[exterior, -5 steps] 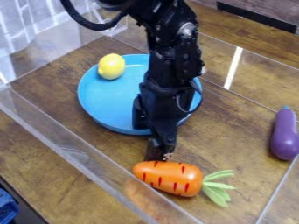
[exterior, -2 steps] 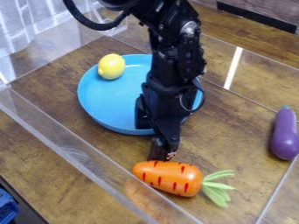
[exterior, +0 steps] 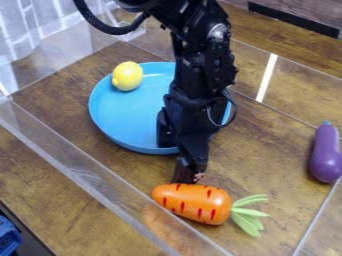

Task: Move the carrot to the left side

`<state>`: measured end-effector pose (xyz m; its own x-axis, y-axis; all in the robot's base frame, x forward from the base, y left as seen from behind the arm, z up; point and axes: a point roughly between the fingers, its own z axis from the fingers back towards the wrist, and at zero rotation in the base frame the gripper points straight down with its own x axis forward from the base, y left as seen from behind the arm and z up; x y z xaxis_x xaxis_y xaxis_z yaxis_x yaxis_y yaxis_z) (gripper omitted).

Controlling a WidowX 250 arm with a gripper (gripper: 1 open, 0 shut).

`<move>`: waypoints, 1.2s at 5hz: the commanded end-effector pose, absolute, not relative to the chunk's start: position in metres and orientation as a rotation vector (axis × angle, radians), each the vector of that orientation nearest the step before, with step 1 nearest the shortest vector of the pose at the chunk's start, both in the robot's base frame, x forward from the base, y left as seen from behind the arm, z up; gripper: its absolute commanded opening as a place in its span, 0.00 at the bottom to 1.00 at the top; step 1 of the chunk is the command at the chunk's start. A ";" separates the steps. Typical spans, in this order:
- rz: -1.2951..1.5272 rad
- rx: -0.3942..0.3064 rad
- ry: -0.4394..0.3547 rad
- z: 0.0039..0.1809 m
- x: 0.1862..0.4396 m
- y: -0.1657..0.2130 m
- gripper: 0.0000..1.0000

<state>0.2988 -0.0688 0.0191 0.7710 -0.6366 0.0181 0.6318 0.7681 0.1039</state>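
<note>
The jaws point straight down and stand spread wide, grasping nothing; from this angle only one dark finger (exterior: 193, 165) shows clearly, the other hidden behind the arm's body. The gripper (exterior: 190, 172) hangs low over the table (exterior: 80, 95), its tip just above the upper left end of the carrot (exterior: 191, 203); whether it touches the carrot cannot be told.

The carrot lies on its side on the wooden table, near the front edge, orange with thin dark cross-stripes, its blunt end toward the left and its light green leafy top (exterior: 250, 212) fanned out to the right. It is free of the jaws.

Just behind the gripper sits the blue plate (exterior: 114, 115), the black arm (exterior: 198, 70) rising in front of its right part. A yellow lemon (exterior: 127, 75) rests on the plate's far left side. Well off to the right, at the picture's edge, a purple eggplant (exterior: 325, 152) lies on the table, apart from the carrot. A clear wall (exterior: 67, 160) runs along the table's near left edge.
</note>
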 end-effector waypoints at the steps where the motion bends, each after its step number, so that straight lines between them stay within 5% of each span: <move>1: -0.723 0.082 -0.070 0.018 0.297 -0.081 1.00; 6: -0.782 0.017 -0.102 0.020 0.289 -0.103 1.00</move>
<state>0.2949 -0.0896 0.0189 0.7439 -0.6635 0.0801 0.6611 0.7481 0.0576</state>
